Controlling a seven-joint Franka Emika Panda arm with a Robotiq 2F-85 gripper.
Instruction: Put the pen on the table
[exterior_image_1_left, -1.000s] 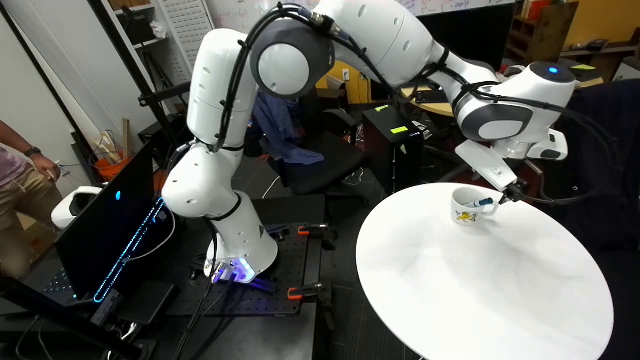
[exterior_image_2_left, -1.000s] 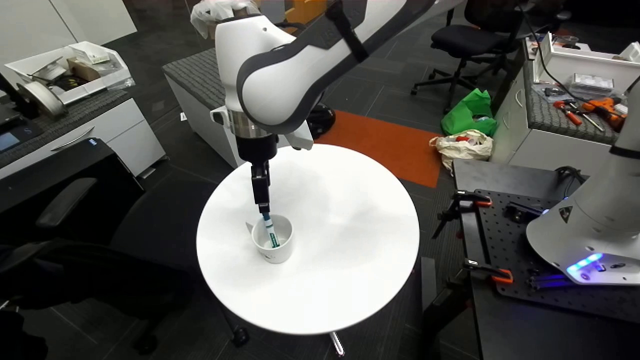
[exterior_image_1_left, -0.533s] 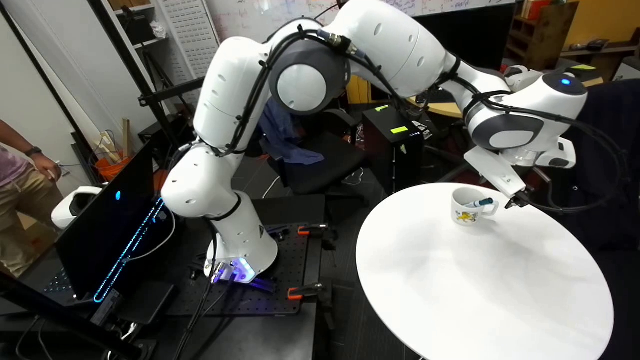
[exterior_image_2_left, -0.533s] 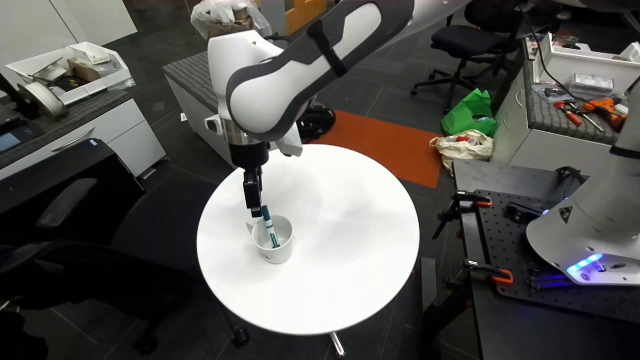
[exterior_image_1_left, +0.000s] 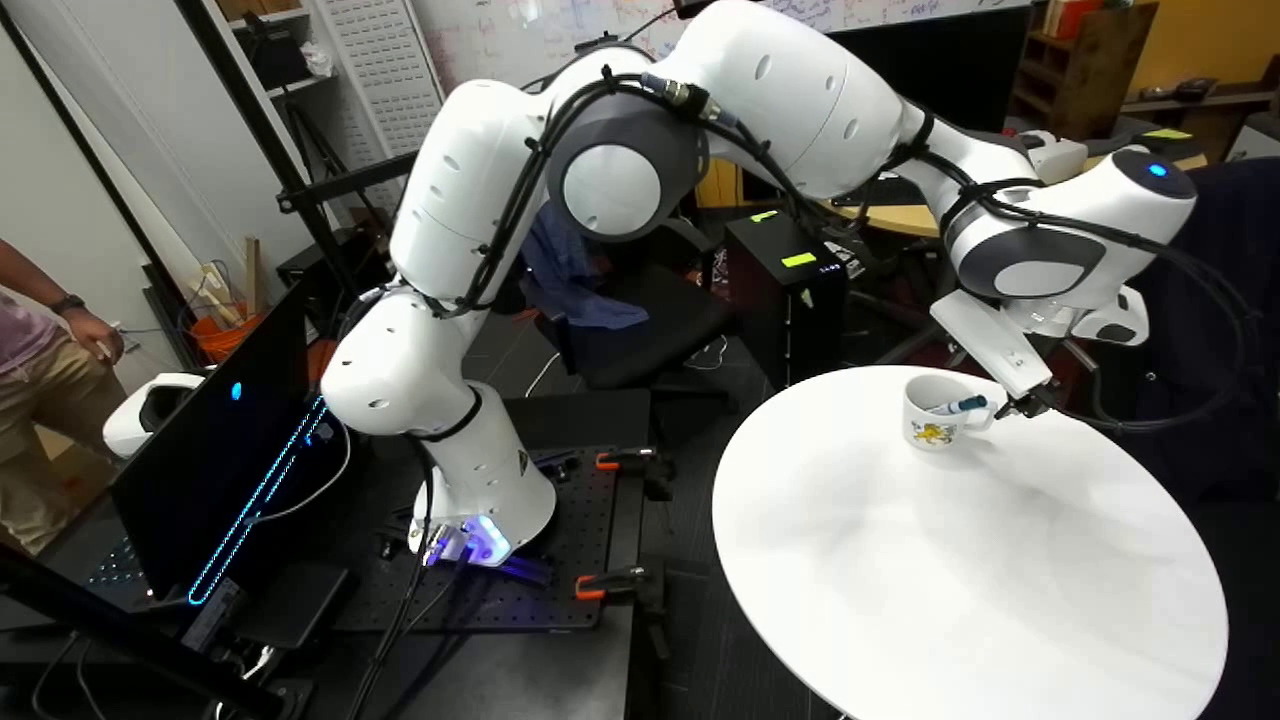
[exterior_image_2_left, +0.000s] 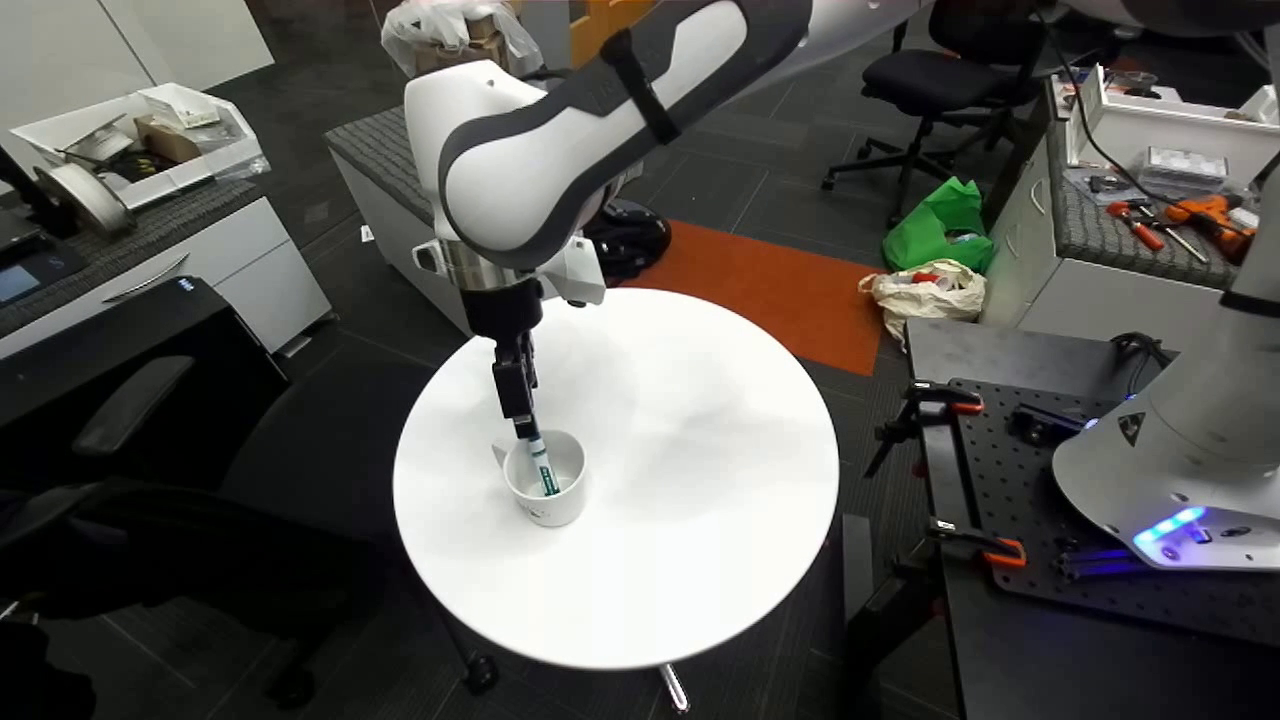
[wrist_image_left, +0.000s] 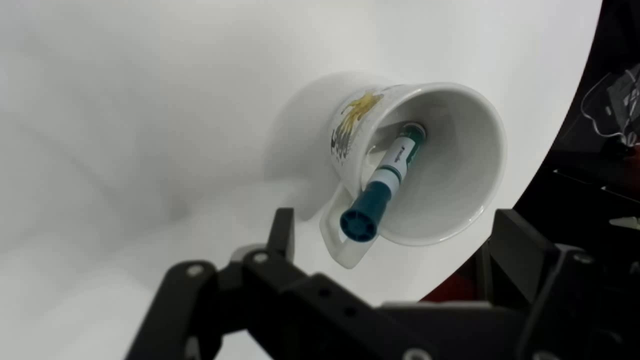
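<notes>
Your jaws are spread wide: in the wrist view one stands at 8 o'clock of the white cup (wrist_image_left: 455, 170), its mate between 4 and 5, and you have a gap on either side of the pen (wrist_image_left: 387, 178). It leans inside the cup, its teal cap (wrist_image_left: 369, 205) up past the rim, its lower end pointing to 1 o'clock. Look between 7 and 8 for the cup's handle (wrist_image_left: 348, 255), partly covered by the cap; a yellow figure (wrist_image_left: 362, 107) marks the outer wall at 10. In an exterior view, your cup sits upright at 9 o'clock of the middle of the round bench (exterior_image_2_left: 700, 540); the jaws stand at its 11 and hide most of the cap. There, an orange floor patch (exterior_image_2_left: 770, 295) lies at 1 and a green bag (exterior_image_2_left: 935, 225) at 2. In an exterior view, the arm's base (exterior_image_1_left: 500, 490) is at 9 o'clock of the bench, a black chair (exterior_image_1_left: 660, 345) at 10, and a person (exterior_image_1_left: 45, 385) farther out at 9.
</notes>
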